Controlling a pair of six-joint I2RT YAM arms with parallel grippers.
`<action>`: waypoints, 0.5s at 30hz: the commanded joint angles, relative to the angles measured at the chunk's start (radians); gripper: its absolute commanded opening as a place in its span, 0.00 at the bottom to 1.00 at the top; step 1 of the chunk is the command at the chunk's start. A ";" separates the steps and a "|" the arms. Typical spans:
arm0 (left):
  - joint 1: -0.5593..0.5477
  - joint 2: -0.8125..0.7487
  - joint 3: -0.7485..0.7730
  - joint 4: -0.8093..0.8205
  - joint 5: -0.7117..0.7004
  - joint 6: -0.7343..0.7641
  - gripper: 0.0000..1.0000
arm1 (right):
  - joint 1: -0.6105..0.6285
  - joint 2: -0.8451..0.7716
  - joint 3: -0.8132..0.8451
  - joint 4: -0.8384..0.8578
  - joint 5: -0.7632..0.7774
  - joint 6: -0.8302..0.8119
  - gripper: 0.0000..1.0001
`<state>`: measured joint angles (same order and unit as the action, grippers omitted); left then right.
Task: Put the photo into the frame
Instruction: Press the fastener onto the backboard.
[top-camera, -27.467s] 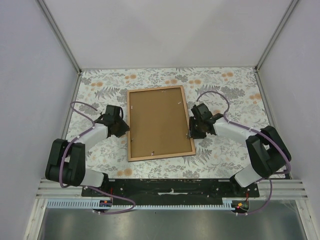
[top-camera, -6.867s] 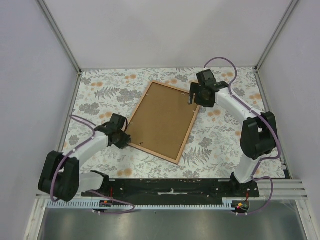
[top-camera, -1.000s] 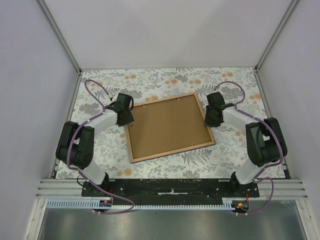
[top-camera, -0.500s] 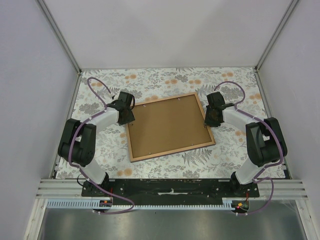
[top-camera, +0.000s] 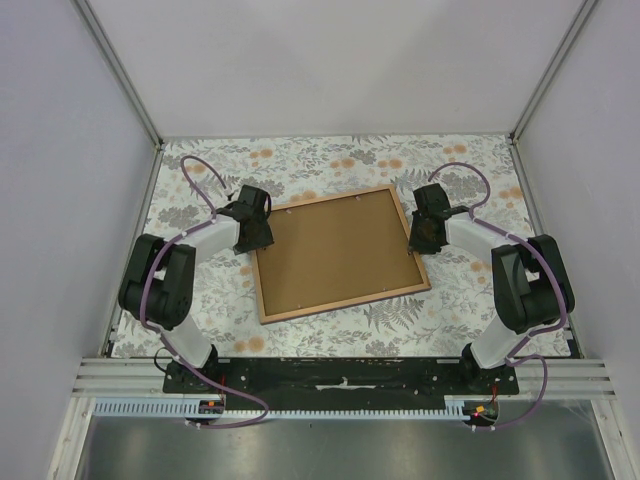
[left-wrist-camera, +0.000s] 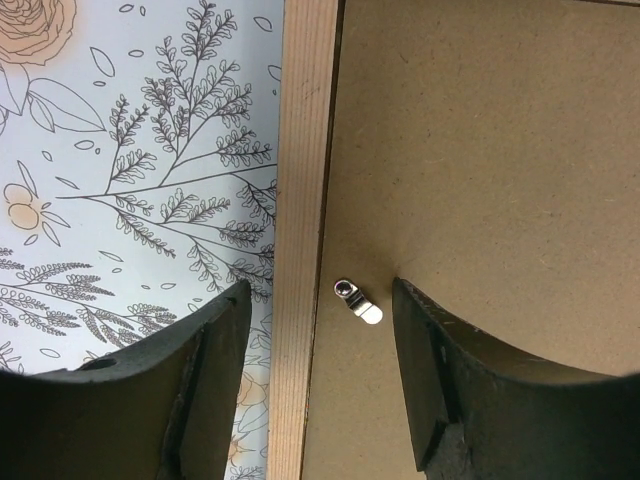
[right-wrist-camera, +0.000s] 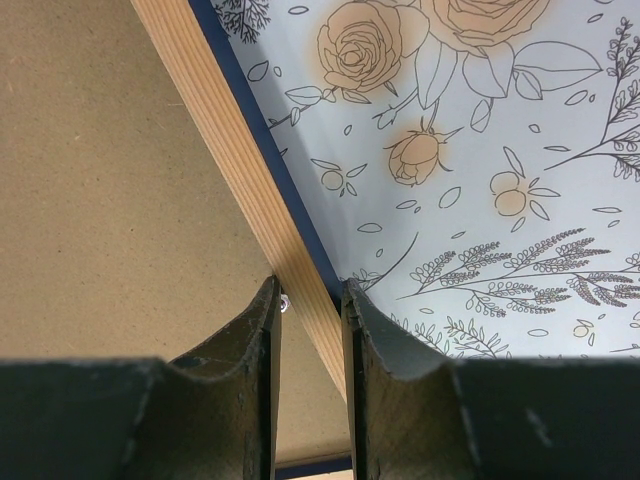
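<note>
On floral tablecloth (top-camera: 320, 160), overhead view: frame (top-camera: 347, 304) flat mid-table, brown backing board (top-camera: 340, 255) facing up. Long axis left-right, right end angled slightly toward far side. Left gripper (top-camera: 257, 236) at left short rim, right gripper (top-camera: 417, 238) at right short rim.

Left wrist view: jaws wide, straddling wood rim and small metal clip (left-wrist-camera: 358, 300).

Right wrist view: jaws narrow, pinching wood rim, dark blue edge showing beside it.
</note>
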<state>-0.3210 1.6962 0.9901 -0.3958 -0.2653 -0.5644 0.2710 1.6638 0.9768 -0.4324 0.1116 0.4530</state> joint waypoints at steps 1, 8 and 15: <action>-0.003 0.013 -0.024 -0.023 0.028 0.032 0.65 | 0.000 -0.006 0.026 0.012 0.010 0.012 0.00; -0.001 0.029 -0.024 -0.023 0.035 0.020 0.53 | 0.000 -0.006 0.022 0.014 0.008 0.010 0.00; -0.001 -0.013 -0.082 -0.009 0.044 0.000 0.48 | 0.002 -0.003 0.028 0.014 0.010 0.010 0.00</action>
<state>-0.3195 1.6878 0.9741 -0.3759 -0.2501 -0.5625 0.2710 1.6638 0.9768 -0.4328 0.1101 0.4530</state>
